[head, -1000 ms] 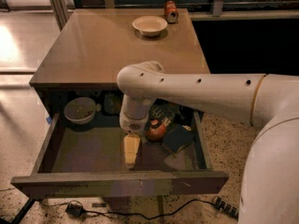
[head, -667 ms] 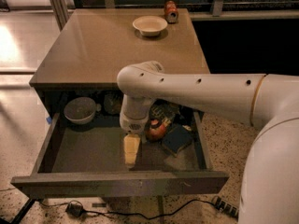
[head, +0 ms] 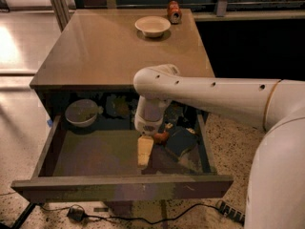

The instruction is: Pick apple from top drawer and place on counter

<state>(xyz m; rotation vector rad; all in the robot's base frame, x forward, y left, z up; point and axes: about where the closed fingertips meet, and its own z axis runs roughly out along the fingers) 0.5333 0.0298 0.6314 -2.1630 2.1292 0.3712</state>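
Observation:
The top drawer [head: 121,187] of the dark cabinet is pulled open. The apple [head: 161,137] is a small red-orange shape near the drawer's middle right, partly hidden behind my wrist. My gripper [head: 145,151] hangs down inside the drawer just left of the apple, low over the drawer floor, with my white arm reaching in from the right. The tan counter [head: 109,51] is the cabinet top above the drawer.
A grey bowl [head: 82,112] sits in the drawer's back left corner. A dark blue-green bag [head: 181,143] lies right of the apple. On the counter's far edge stand a white bowl [head: 152,26] and a red-brown can [head: 174,12]. A cable [head: 143,218] runs across the floor below.
My gripper and forearm have shifted slightly right, closer to the apple. Nothing else has moved.

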